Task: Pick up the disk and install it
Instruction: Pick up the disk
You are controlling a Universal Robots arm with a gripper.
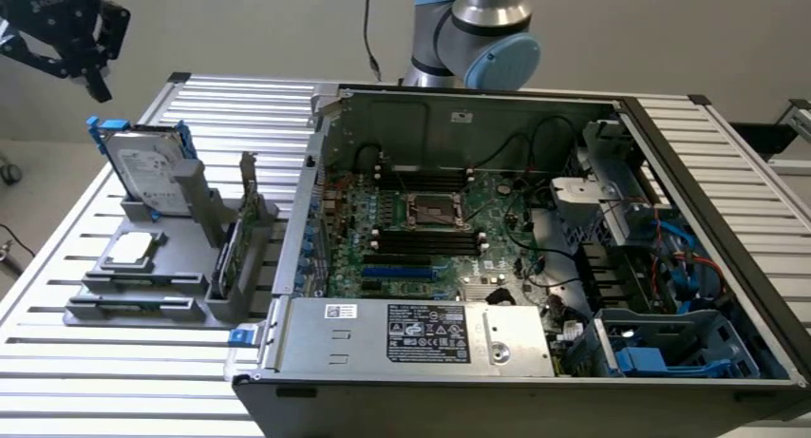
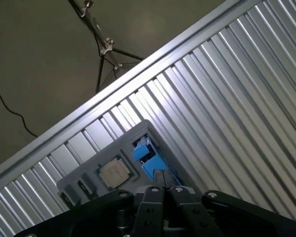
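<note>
The hand (image 2: 161,177) is seen with its black fingers pressed together and nothing held. In the exterior view it hangs at the upper left, above and only a little apart from the disk (image 1: 143,164). The disk is stood on edge in a grey holder (image 1: 152,284) on the tabletop (image 1: 76,381), at the frame's left. For a clean pick-up, the fingers are best opened, squared to the disk's top edge, and a straight lift used. A small chip (image 1: 133,251) is laid flat in the holder. In the open computer case (image 1: 507,405) a circuit board (image 1: 488,210) is fitted, and blue brackets (image 1: 640,357) are kept at its lower right.
</note>
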